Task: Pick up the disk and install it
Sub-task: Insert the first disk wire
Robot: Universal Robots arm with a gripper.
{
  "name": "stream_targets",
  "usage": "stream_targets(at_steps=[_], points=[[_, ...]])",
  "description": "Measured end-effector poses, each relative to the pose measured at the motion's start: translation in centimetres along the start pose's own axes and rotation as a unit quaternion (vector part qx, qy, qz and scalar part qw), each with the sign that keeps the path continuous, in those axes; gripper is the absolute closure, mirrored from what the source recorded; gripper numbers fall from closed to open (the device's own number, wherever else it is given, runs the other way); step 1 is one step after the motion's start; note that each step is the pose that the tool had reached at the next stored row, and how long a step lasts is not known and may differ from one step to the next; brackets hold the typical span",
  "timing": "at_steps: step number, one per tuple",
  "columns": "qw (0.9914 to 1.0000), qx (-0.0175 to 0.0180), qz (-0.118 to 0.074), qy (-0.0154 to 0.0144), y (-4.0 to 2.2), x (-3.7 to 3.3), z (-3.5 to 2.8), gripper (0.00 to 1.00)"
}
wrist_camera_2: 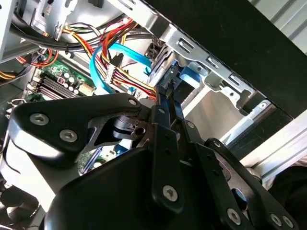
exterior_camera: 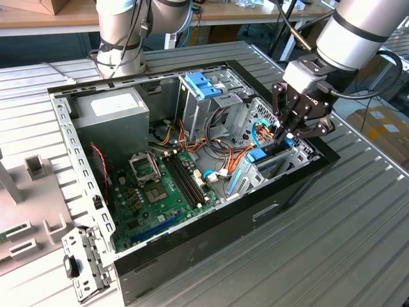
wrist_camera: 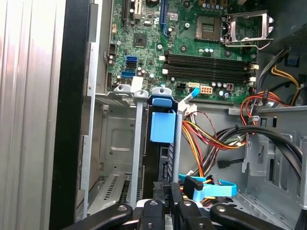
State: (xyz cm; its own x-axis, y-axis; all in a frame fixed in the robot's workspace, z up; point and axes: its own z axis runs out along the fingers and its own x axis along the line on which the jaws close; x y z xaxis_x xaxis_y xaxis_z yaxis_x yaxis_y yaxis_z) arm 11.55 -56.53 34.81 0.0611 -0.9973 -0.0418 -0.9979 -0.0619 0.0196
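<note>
An open computer case (exterior_camera: 300, 182) lies on a metal table (exterior_camera: 358, 243). The arm (exterior_camera: 358, 32) reaches down into the corner of the case at the exterior view's right. The gripper (exterior_camera: 284, 133) hangs over the drive cage (exterior_camera: 271, 169) there.

The disk (wrist_camera: 162, 143) stands on edge in a slot of the cage (wrist_camera: 115, 143). In the first wrist view its blue tab (wrist_camera: 162, 127) points toward the green board (wrist_camera: 192, 43), and its dark body runs down to the gripper (wrist_camera: 171, 196). The black fingers (wrist_camera: 160, 194) sit close together at the near end of the disk, right at its edge. They look like they pinch it, but I cannot tell for sure. In the second wrist view the fingers (wrist_camera_2: 172, 103) are thin and almost pressed together, with the tips near the blue rail (wrist_camera_2: 192, 74) in the cage.

A flat blue cable (wrist_camera: 211, 187) lies just beside the gripper. Red, yellow and orange wires (wrist_camera: 211, 139) run next to the disk. A pale-blue latch (exterior_camera: 203, 84) sits on the other cage, farther back in the case. A grey power box (exterior_camera: 115, 105) fills the far corner.
</note>
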Motion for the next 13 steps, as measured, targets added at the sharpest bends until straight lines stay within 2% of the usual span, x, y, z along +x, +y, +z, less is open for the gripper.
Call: stream_targets(at_steps=[8,13], points=[[0.99999,0.0002,0.005,-0.0001,0.00,0.07,0.02,0.83],[0.99998,0.0002,0.005,-0.0001,-0.02,-0.16,0.13,0.83]])
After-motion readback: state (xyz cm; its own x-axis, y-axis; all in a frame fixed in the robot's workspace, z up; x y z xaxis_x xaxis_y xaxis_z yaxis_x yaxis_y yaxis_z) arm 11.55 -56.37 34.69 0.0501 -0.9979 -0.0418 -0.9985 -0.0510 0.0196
